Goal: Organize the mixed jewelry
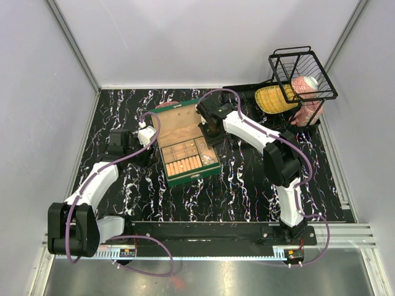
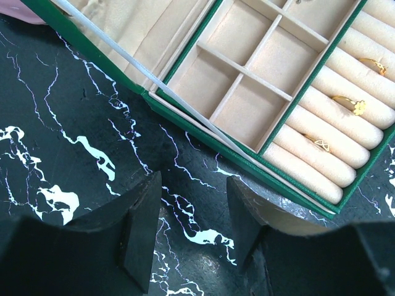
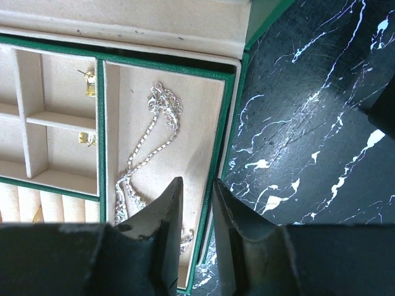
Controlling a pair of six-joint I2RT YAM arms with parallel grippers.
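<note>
The green box [image 1: 193,177] lies open mid-table. In the left wrist view, three small gold rings [image 2: 357,105] sit on its tan ring rolls, and the square compartments [image 2: 244,108] I see are empty but for a small piece at the top edge. My left gripper [image 2: 194,206] is open and empty over the black table just left of the box [image 2: 185,120]. In the right wrist view, a silvery chain necklace [image 3: 151,139] lies in the box's long compartment, and small gold pieces [image 3: 90,83] lie in the cells beside it. My right gripper [image 3: 197,194] is slightly open and empty above that compartment's right wall [image 3: 225,132].
A black wire basket [image 1: 302,74] holding a pink-and-white thing stands raised at the back right. A yellow object [image 1: 274,98] and a pink item [image 1: 310,113] lie below it. Something pink [image 1: 163,106] shows behind the box lid. Grey walls close in the table.
</note>
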